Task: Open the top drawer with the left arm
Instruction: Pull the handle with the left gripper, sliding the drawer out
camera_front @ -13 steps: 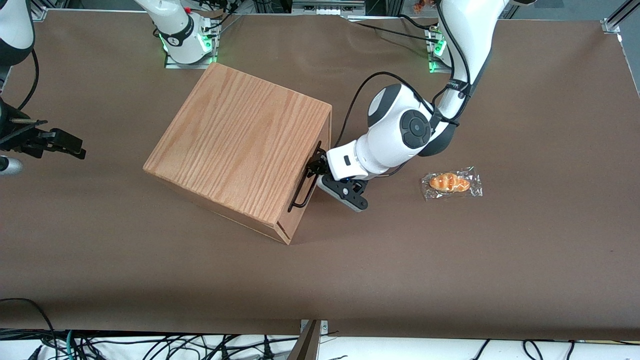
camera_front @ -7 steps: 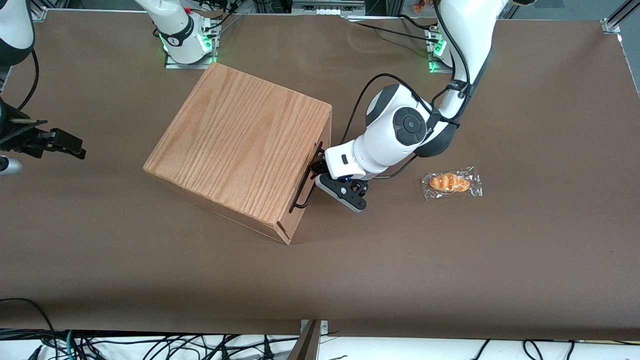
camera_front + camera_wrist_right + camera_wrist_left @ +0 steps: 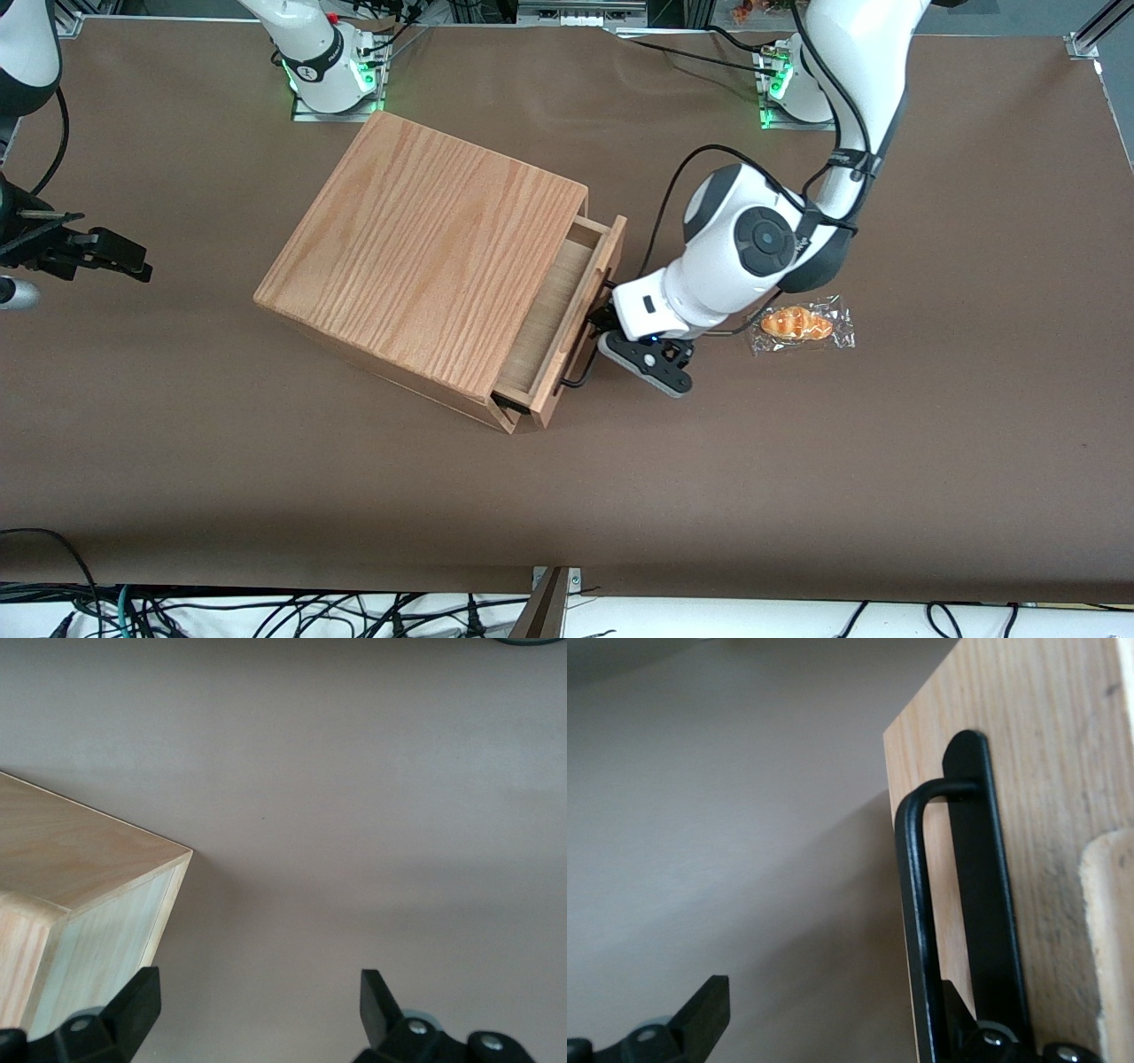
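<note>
1. The brown table (image 3: 886, 487) carries everything.
2. The oak-grain cabinet (image 3: 425, 257) sits on it at an angle, toward the middle, with its front turned to the working arm's end.
3. The left arm (image 3: 753, 248) bends down from its base, and its white wrist block is level with the cabinet's front.
4. The top drawer (image 3: 554, 301) stands partway out of the cabinet, and a strip of its pale floor shows. Its flat wooden front (image 3: 1028, 771) is clear of the cabinet body.
5. A wrapped bread roll (image 3: 800, 324) lies on the table just beside the arm's wrist, toward the working arm's end.
6. The thin black wire handle (image 3: 914, 930) runs along the drawer front.
7. The claw (image 3: 604, 317) is at the handle, spread wide and not clamped on it. One finger (image 3: 983, 1036) is tucked between the handle bar and the wood, while the other (image 3: 700, 1014) hangs well apart over bare table.
</note>
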{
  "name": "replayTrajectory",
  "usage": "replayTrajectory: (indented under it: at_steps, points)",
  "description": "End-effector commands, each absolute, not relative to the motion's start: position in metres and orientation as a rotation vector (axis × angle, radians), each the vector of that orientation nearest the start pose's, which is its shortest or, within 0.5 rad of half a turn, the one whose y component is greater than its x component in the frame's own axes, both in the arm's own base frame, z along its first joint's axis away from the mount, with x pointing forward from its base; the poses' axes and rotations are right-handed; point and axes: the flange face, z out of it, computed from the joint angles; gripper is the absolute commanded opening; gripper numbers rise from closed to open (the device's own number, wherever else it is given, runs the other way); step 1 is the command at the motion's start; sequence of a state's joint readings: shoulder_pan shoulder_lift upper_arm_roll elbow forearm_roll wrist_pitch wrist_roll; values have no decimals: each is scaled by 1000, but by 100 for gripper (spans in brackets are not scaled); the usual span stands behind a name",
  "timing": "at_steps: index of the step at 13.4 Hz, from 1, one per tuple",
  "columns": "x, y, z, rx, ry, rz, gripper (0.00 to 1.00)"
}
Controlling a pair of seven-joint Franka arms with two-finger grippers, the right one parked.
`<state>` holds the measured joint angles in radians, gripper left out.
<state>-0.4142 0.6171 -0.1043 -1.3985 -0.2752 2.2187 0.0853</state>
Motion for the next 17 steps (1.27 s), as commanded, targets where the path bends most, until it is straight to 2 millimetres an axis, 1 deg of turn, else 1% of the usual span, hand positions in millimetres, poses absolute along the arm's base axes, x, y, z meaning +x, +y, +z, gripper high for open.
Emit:
replayTrajectory:
  at_steps: [1, 2, 3, 5, 7, 8, 10, 14, 17]
  points:
    - [667, -325, 370, -3337, 729, -227, 100]
    - [671, -314, 373, -3339, 709, -231, 100]
    - [672, -309, 373, -3326, 725, -217, 100]
    - [678, -291, 372, -3312, 750, -201, 100]
    - [681, -280, 375, -3302, 780, -200, 100]
    - [685, -271, 375, -3297, 784, -207, 100]
    - [689, -261, 374, -3288, 811, -211, 100]
    - [691, -248, 379, -3283, 823, -199, 100]
    - [689, -253, 377, -3301, 823, -189, 100]
